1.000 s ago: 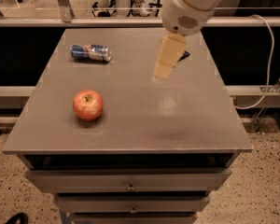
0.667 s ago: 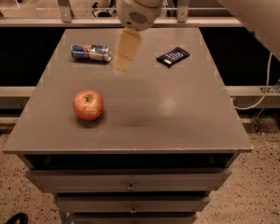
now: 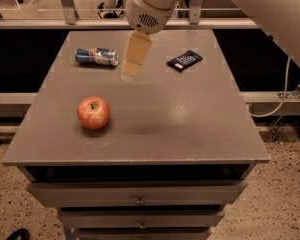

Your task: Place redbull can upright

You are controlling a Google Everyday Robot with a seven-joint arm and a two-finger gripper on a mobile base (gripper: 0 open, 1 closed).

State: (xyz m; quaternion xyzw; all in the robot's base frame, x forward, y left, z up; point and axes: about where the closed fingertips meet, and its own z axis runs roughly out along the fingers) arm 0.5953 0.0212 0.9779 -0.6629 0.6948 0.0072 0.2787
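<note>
The redbull can (image 3: 96, 57), blue and silver, lies on its side at the back left of the grey tabletop (image 3: 155, 119), its silver top pointing right. My gripper (image 3: 132, 70) hangs from the white arm above the table, just to the right of the can and apart from it. It holds nothing that I can see.
A red apple (image 3: 93, 113) stands on the left part of the table, in front of the can. A flat dark blue packet with white print (image 3: 184, 60) lies at the back right. Drawers run below the table's front edge. A cable hangs at the right.
The arm has swung left across the table, from the right half to just beside the can, uncovering the dark packet. The can and apple have not moved.
</note>
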